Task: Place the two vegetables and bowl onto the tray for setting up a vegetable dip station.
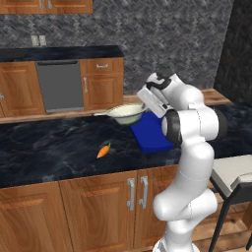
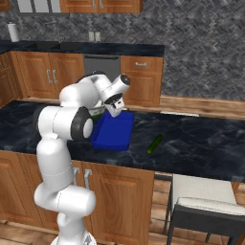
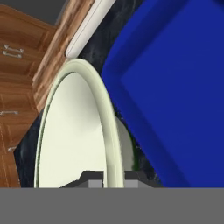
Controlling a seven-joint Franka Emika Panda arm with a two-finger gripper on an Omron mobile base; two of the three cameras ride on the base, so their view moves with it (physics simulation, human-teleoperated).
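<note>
One bowl point(image 1: 126, 113) is in hand: the gripper point(image 3: 107, 178) is clamped on its rim, the cream rim running between the two finger tips in the hand view. The bowl hangs just beside the blue tray point(image 1: 150, 132), toward the bench's far edge, and looks lifted. To do this well, carry it sideways over the tray, keep it level, lower until its base sits flat inside the raised edges, then release. The carrot point(image 1: 103, 151) lies nearer the bench's front edge; the dark green vegetable point(image 2: 154, 144) lies beyond the tray's other side.
</note>
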